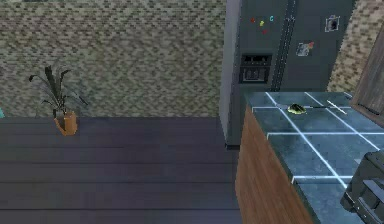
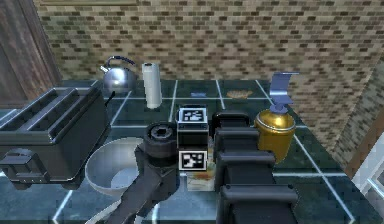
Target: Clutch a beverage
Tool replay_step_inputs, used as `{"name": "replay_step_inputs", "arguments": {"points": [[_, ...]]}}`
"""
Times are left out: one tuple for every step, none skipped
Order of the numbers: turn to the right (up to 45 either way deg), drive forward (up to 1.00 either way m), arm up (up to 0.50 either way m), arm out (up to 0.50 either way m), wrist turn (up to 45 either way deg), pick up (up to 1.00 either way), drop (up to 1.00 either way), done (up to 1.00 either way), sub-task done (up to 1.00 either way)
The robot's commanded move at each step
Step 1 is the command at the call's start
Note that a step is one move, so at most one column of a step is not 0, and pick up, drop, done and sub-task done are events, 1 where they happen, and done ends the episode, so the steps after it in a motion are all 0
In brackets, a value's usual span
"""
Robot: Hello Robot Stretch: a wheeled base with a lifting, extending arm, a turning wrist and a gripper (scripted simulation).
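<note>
On the tiled countertop [image 2: 330, 150] in the arm side view, the dark arm bar [image 2: 245, 175] rises from the bottom edge. Two white marker squares [image 2: 192, 137] stand at its end. Left of them is the gripper's dark body, and its thin fingers [image 2: 140, 192] slant down toward the bottom left. My gripper [image 2: 125, 203] lies next to a grey bowl [image 2: 112, 168], so I cannot tell whether it holds anything. A small tan thing [image 2: 203, 181] sits just under the lower marker, too hidden to name. A golden bottle with a blue pump [image 2: 276, 128] stands right of the arm.
A dark toaster [image 2: 50, 125] takes up the counter's left, with a metal kettle [image 2: 120, 73] and a white paper roll [image 2: 152, 85] behind it by the brick wall. In the forward view: a grey fridge [image 1: 285, 45], a counter [image 1: 320, 140] with a small yellow-green thing [image 1: 297, 107], a potted plant [image 1: 62, 100], and dark floor.
</note>
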Motion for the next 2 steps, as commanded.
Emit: {"name": "replay_step_inputs", "arguments": {"points": [[0.0,0.0,0.0,0.0,45.0,0.0,0.0,0.0,0.0],[0.0,0.0,0.0,0.0,45.0,0.0,0.0,0.0,0.0]]}}
